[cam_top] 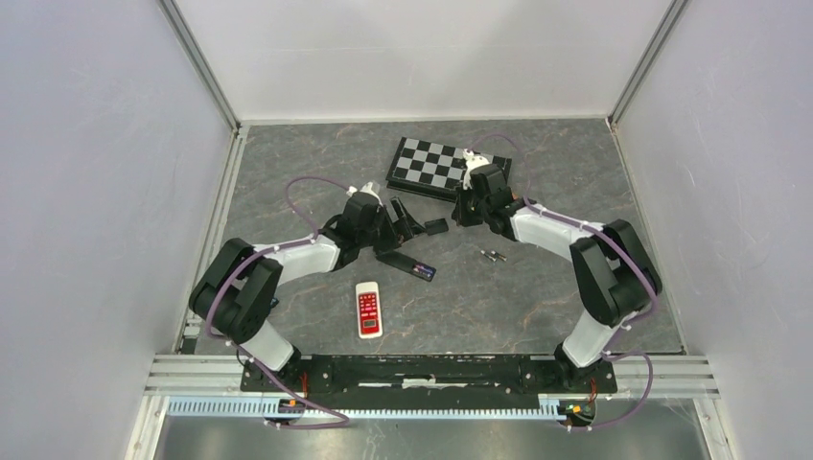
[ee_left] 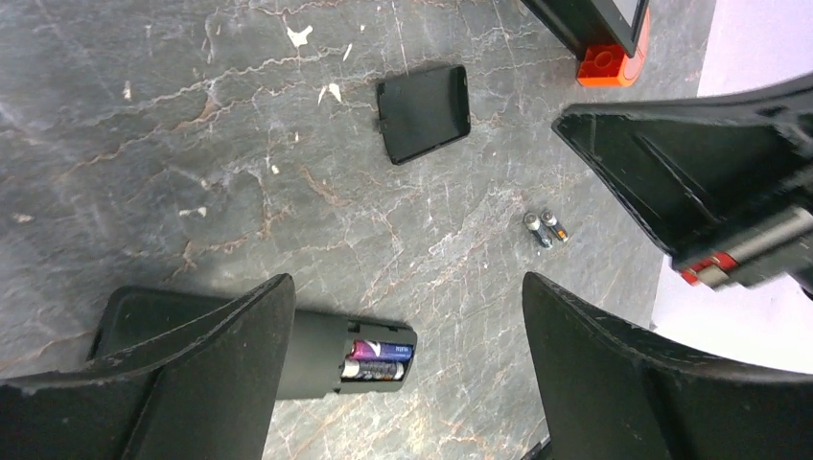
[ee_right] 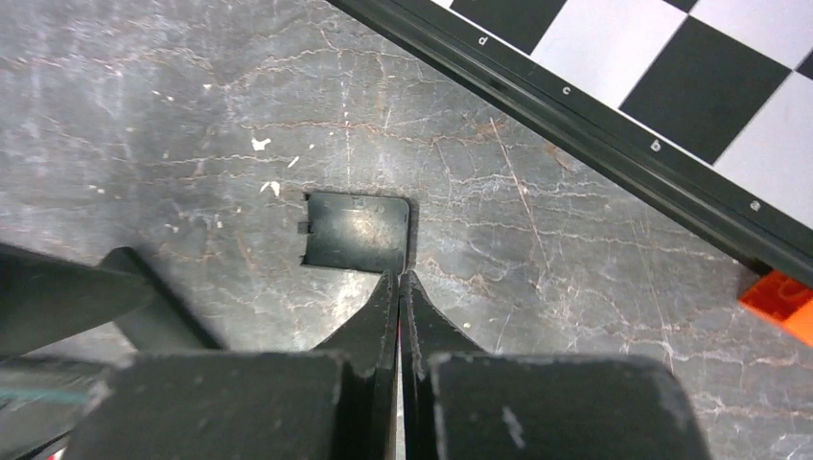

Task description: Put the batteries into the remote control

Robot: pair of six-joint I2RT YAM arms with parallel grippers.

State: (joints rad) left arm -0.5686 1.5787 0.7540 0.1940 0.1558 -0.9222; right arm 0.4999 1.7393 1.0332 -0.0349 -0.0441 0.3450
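Note:
A black remote lies face down under my left gripper, with two purplish batteries in its open compartment. In the top view the remote lies just below the left gripper, which is open and empty. Two loose batteries lie to the right and also show in the left wrist view. The black battery cover lies flat on the table. My right gripper is shut, its tips at the near right corner of the cover; I cannot tell if they touch.
A white and red remote lies nearer the arm bases. A folded chessboard lies at the back, behind the right gripper, with an orange block at its edge. Walls enclose the table on three sides.

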